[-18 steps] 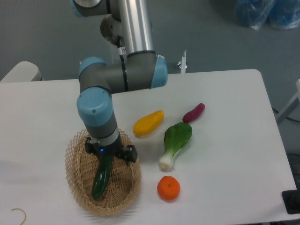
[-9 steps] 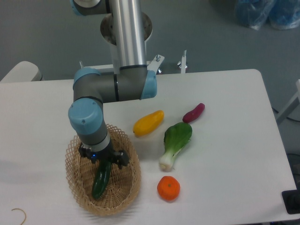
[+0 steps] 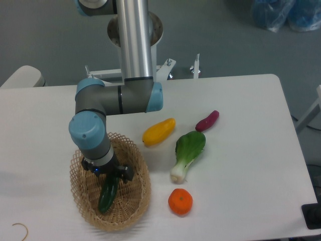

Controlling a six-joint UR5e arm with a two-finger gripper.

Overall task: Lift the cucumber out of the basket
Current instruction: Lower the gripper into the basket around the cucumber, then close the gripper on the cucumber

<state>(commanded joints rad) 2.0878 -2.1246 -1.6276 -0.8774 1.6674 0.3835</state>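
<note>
The dark green cucumber (image 3: 108,195) lies lengthwise in the tan wicker basket (image 3: 136,198) at the front left of the table. My gripper (image 3: 109,176) hangs straight down into the basket over the cucumber's upper end. Its fingers are mostly hidden under the wrist, but they are open, not shut on the cucumber. The cucumber's lower end rests on the basket floor.
A yellow fruit (image 3: 158,131), a purple vegetable (image 3: 207,120), a bok choy (image 3: 187,154) and an orange (image 3: 180,201) lie on the white table to the right of the basket. A thin wire hook (image 3: 20,230) lies at the front left corner.
The arm has shifted left and lowered, bringing the gripper deeper into the basket over the cucumber's upper end. The cucumber has stayed in place.
</note>
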